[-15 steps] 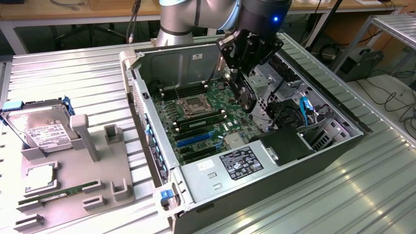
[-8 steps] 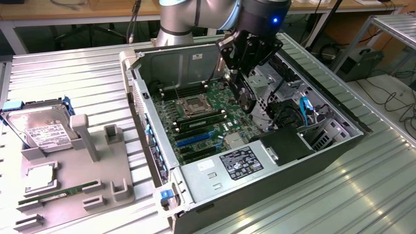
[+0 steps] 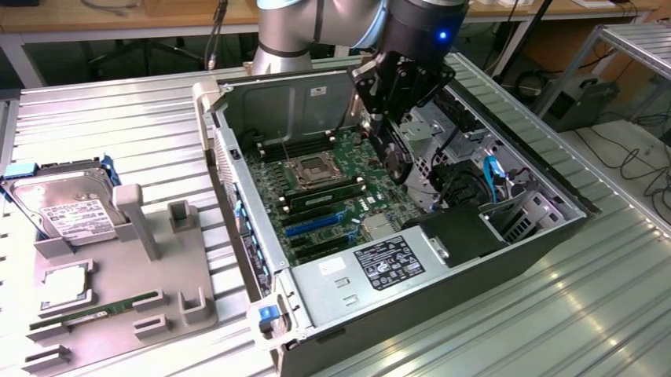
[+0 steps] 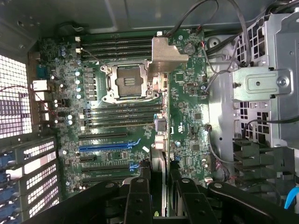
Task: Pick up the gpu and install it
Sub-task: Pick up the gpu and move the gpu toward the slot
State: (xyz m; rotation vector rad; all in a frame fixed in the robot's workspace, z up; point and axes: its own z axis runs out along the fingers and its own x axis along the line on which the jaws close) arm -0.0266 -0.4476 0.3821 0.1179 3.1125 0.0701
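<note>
position: the gpu (image 4: 167, 53) is held edge-on over the motherboard (image 4: 187, 130) | pincer (image 4: 161, 196): is clenched on the gpu | handling: judged light, stiff, fragile; to be gripped by plain edges, not components

The case (image 3: 283, 106) lies open on top, so the way down to the motherboard (image 4: 187, 116) is free; the hand (image 4: 161, 189), closed on the gpu (image 4: 159, 149), hangs in that opening; the drive cage (image 4: 261, 84) and loose cables (image 4: 212, 65) crowd one side; the power supply (image 3: 388, 263) fills the end nearest the exterior camera.
</note>
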